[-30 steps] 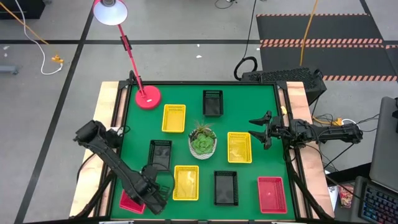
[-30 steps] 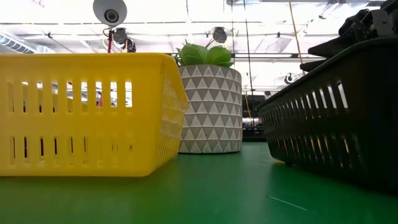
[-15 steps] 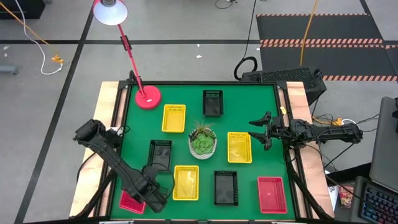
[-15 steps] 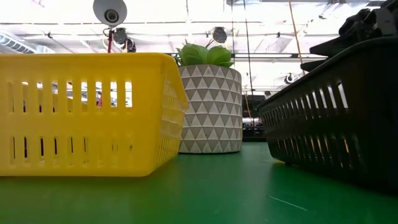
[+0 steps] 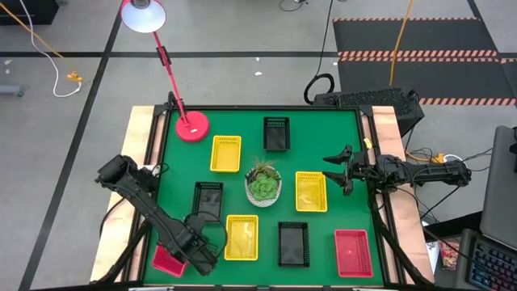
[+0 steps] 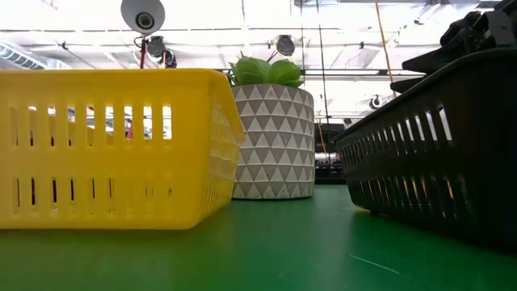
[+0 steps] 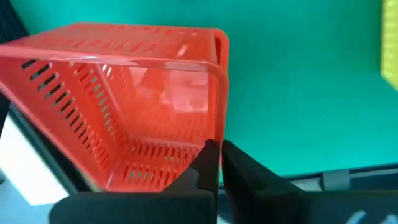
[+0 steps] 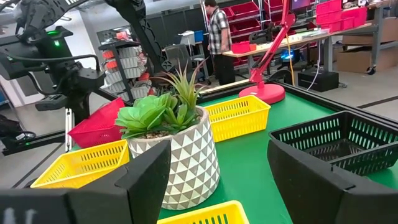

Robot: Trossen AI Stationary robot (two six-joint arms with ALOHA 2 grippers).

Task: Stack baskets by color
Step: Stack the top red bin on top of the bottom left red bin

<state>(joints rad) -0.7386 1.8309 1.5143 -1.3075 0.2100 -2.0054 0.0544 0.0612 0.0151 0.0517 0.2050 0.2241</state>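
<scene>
A red basket sits at the table's near left corner, and my left gripper is shut on it. A second red basket lies near right. Three yellow baskets and three black ones lie spread around the potted succulent. My right gripper waits open and level at the table's right edge, touching nothing. My left gripper pinches the rim of one side wall of the red basket, with one finger inside the basket and the other outside. The fingers come from above, pointing steeply down. In the right wrist view the red basket looks tipped; I cannot tell whether it is clear of the table.
A red lamp base stands at the far left corner, its arm reaching up beyond the table. In the low view a yellow basket and a black basket flank the pot. A person stands in the room behind.
My left gripper has shut on the red basket's wall while the hand moved and turned slightly. The other baskets and my right arm have kept still.
</scene>
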